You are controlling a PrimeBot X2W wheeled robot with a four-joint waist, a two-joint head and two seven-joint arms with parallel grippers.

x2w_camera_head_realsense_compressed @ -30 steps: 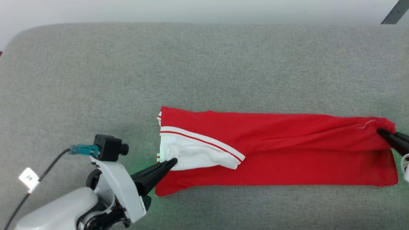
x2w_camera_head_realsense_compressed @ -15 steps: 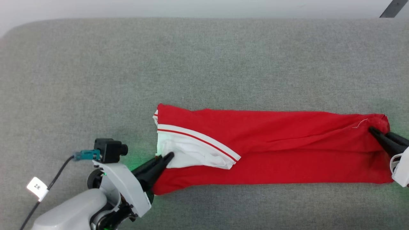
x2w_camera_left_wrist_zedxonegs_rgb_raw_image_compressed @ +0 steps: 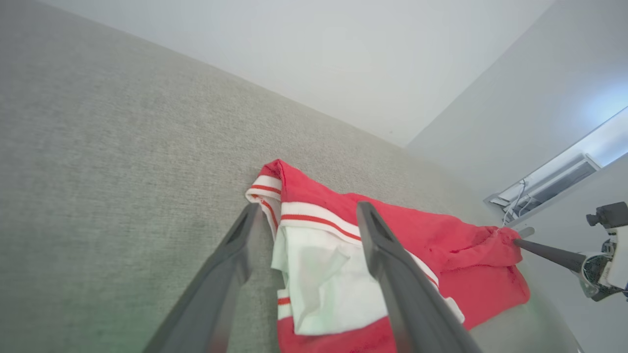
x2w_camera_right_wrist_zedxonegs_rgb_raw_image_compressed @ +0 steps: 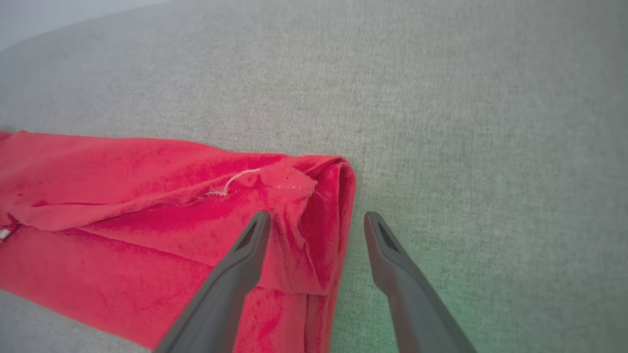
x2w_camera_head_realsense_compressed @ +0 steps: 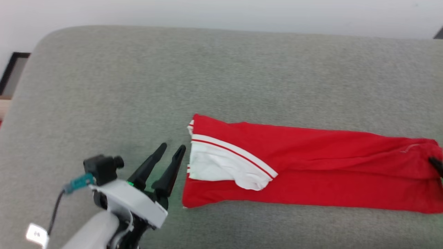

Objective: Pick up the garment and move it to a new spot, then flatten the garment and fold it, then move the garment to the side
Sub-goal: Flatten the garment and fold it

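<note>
Mid-fold: the garment [x2w_camera_head_realsense_compressed: 311, 176] lies in a long strip, lower right; left hand [x2w_camera_head_realsense_compressed: 172, 147] and right hand [x2w_camera_right_wrist_zedxonegs_rgb_raw_image_compressed: 318, 215] gape empty. Next, likely regrip its ends.

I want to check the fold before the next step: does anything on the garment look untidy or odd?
Yes. On the garment, the white sleeve lies crumpled over the left end, and a loose white thread sticks out at the bunched right end.

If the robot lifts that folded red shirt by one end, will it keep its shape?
Probably not: the garment shows soft creases and a curled white sleeve, so it would likely sag and unfold. It looks thin, so likely light. Pushed across the textured grey surface, it may bunch.
</note>
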